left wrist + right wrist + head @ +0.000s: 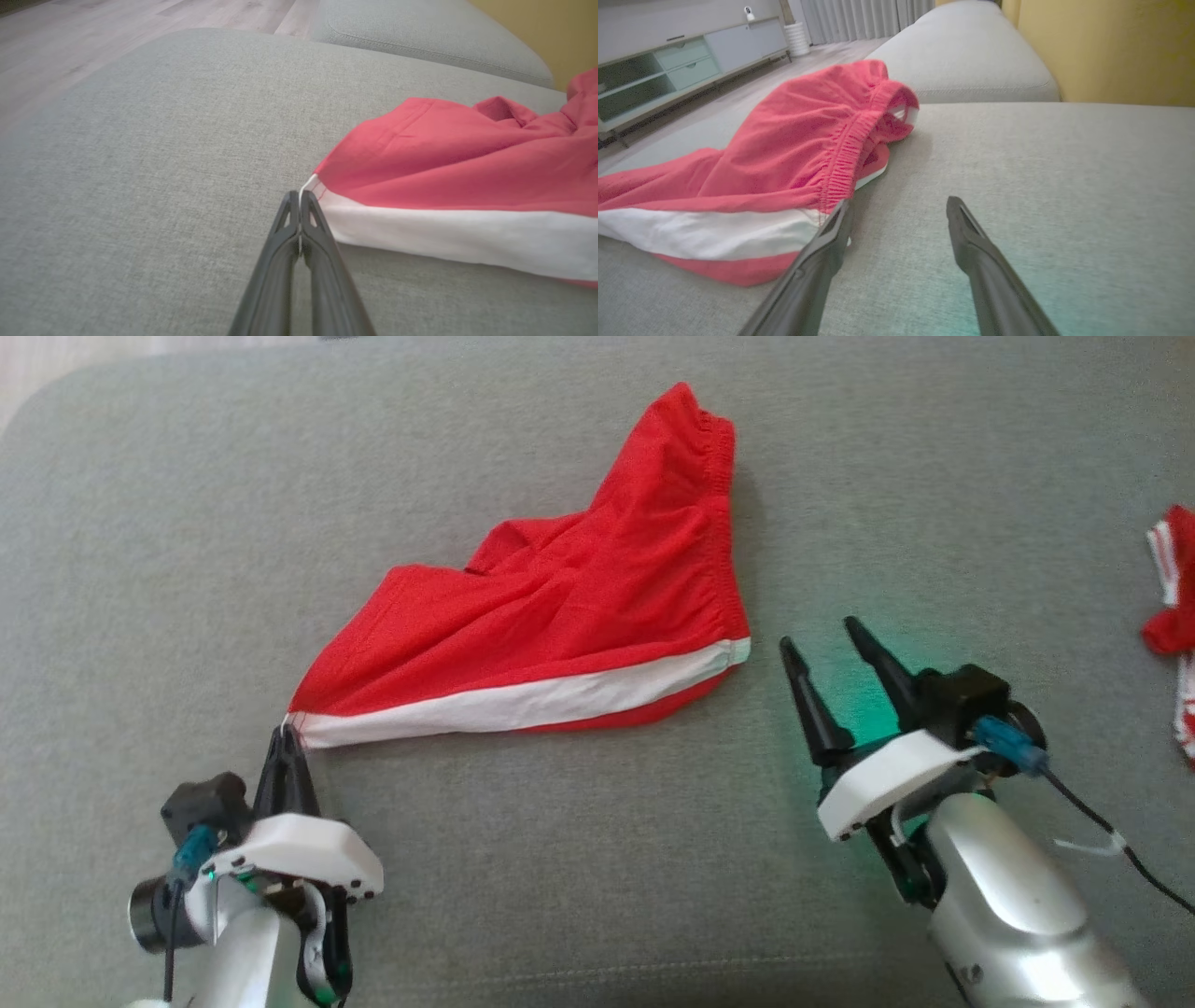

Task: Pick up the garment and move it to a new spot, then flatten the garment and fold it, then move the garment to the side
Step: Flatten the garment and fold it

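One hem corner (299, 720) of the red shorts (579, 607) sits pinched in our left gripper (286, 735); right gripper (820, 633) wide beside the waistband (724, 551); limp light cloth, we'd grab there.

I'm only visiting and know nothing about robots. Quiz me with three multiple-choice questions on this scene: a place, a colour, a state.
1. Where do the left fingers grip the red shorts? A) waistband B) corner at the stripe's end C) middle
2. What colour is the stripe? A) blue B) white C) yellow
3. How are the right fingers? A) shut on cloth B) shut, empty C) open, empty
Answers: 1 B, they pinch the corner where the stripe ends; 2 B, the band is white; 3 C, they stand apart with nothing between.
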You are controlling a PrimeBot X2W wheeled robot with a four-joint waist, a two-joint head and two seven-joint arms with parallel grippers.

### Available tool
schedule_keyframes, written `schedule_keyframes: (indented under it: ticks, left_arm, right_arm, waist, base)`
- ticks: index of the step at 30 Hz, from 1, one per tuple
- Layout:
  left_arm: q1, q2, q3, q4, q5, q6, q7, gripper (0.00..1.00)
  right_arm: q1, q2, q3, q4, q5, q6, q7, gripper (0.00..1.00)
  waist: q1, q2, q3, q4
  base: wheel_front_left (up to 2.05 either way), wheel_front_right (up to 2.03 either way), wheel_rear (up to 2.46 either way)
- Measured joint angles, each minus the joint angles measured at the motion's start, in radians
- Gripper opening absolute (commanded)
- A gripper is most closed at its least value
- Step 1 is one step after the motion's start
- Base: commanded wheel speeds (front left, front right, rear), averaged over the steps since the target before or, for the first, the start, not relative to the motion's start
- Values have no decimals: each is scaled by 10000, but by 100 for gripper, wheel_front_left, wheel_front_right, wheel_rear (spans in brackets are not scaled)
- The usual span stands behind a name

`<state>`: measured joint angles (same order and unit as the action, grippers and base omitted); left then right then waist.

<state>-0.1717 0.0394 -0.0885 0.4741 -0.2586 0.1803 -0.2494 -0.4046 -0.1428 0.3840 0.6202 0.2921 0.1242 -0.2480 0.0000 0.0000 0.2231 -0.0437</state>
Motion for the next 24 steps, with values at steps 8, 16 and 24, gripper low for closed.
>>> schedule_keyframes:
  ticks: [8, 16, 24]
  left_arm:
    - [-300, -8, -247, -10, -44, 6, 0, 0]
    - [-401, -15, -364, -19, -130, 12, 0, 0]
    - [-603, -17, -403, -21, -171, 15, 0, 0]
  right_arm:
    - [-578, -226, 1227, 759, 600, 0, 0, 100]
    - [-876, -393, 2297, 857, 1133, 0, 0, 100]
    - [-1189, -591, 2543, 825, 1323, 0, 0, 0]
  waist:
    - [0, 0, 242, 438]
    - [0, 0, 444, 592]
    - [0, 0, 575, 601]
  base:
    - [0, 0, 0]
    - [0, 0, 0]
    - [0, 0, 0]
